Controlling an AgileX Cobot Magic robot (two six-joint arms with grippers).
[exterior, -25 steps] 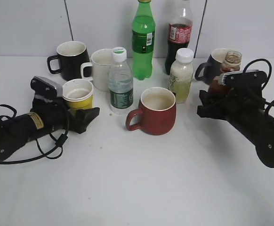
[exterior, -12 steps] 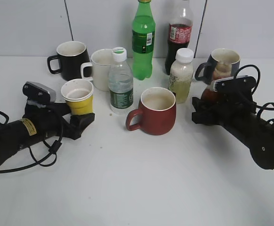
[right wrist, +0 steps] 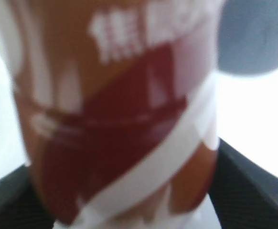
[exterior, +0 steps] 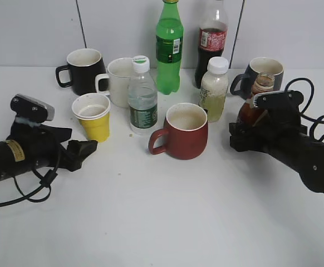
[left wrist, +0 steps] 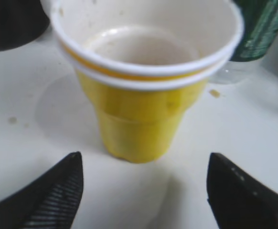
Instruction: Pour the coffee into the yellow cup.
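The yellow cup [exterior: 93,118] stands upright on the white table, left of centre. It fills the left wrist view [left wrist: 144,86], with a white stained inside. My left gripper [exterior: 79,140] lies low in front of it, open and empty, both fingers clear of the cup [left wrist: 144,191]. The coffee [exterior: 249,113] is a small uncapped glass bottle with a red-and-white label, upright at the right. My right gripper [exterior: 244,129] is open around its lower body. In the right wrist view the label [right wrist: 120,109] fills the frame, with a finger on either side [right wrist: 124,205].
A red mug [exterior: 181,132] stands in the middle. Behind it are a water bottle [exterior: 142,100], a pale juice bottle [exterior: 214,89], a green bottle [exterior: 169,47] and a cola bottle [exterior: 213,39]. A black mug [exterior: 85,71], white mug [exterior: 117,80] and dark mug [exterior: 262,68] stand at the back.
My left gripper has drawn back from the yellow cup to the left. My right gripper has moved the coffee bottle lower and a little left.
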